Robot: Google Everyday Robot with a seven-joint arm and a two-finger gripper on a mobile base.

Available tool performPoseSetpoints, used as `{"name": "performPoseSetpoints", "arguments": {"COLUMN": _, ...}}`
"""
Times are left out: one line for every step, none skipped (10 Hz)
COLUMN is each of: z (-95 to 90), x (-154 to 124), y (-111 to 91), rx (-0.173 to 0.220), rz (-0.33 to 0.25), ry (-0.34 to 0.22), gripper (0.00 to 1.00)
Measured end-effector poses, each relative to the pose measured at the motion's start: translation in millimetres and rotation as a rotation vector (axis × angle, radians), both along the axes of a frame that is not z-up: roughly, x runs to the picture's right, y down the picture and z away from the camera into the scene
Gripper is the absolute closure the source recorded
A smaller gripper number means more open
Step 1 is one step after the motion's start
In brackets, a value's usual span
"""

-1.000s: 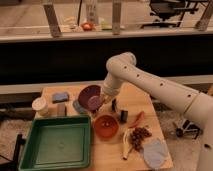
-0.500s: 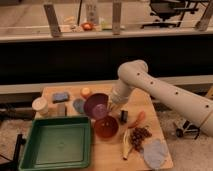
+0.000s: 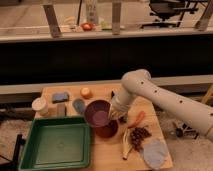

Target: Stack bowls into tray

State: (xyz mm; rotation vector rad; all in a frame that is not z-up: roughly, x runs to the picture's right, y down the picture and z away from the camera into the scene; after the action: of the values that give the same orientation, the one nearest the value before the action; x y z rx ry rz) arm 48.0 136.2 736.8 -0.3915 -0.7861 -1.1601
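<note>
The dark purple bowl [image 3: 97,113] hangs tilted at the table's middle, right over the orange-red bowl [image 3: 108,130], which it partly hides. My gripper [image 3: 115,115] is at the purple bowl's right rim and is shut on it. I cannot tell whether the two bowls touch. The large green tray [image 3: 55,146] lies at the table's front left, just left of both bowls, with nothing in it.
A white cup [image 3: 39,106], a blue sponge [image 3: 60,96], an orange fruit [image 3: 86,92] and a grey-blue object [image 3: 78,105] lie at the back left. A carrot [image 3: 136,120], a banana [image 3: 125,145], a dark red cluster [image 3: 140,137] and a pale grey disc [image 3: 154,152] lie at the right.
My gripper has carried the purple bowl from the table's back towards the front right, and it is now over the orange-red bowl. The orange-red bowl and the tray have not moved.
</note>
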Motion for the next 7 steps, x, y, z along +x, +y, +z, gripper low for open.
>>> {"name": "performPoseSetpoints", "arguments": {"z": 0.0, "x": 1, "y": 5, "rx": -0.004, "rz": -0.003, "ry": -0.001, "gripper": 1.00}}
{"name": "performPoseSetpoints", "arguments": {"z": -0.4, "x": 6, "y": 10, "rx": -0.008, "rz": -0.004, "ry": 0.002, "gripper": 1.00}}
{"name": "performPoseSetpoints", "arguments": {"z": -0.8, "x": 10, "y": 13, "rx": -0.008, "rz": -0.004, "ry": 0.004, "gripper": 0.99}}
{"name": "performPoseSetpoints", "arguments": {"z": -0.4, "x": 14, "y": 16, "rx": -0.004, "rz": -0.002, "ry": 0.008, "gripper": 0.93}}
{"name": "performPoseSetpoints", "arguments": {"z": 1.0, "x": 20, "y": 19, "rx": -0.004, "rz": 0.003, "ry": 0.015, "gripper": 0.82}}
{"name": "performPoseSetpoints", "arguments": {"z": 3.0, "x": 23, "y": 21, "rx": -0.007, "rz": 0.005, "ry": 0.019, "gripper": 0.72}}
{"name": "performPoseSetpoints", "arguments": {"z": 5.3, "x": 25, "y": 23, "rx": -0.010, "rz": 0.007, "ry": 0.021, "gripper": 0.61}}
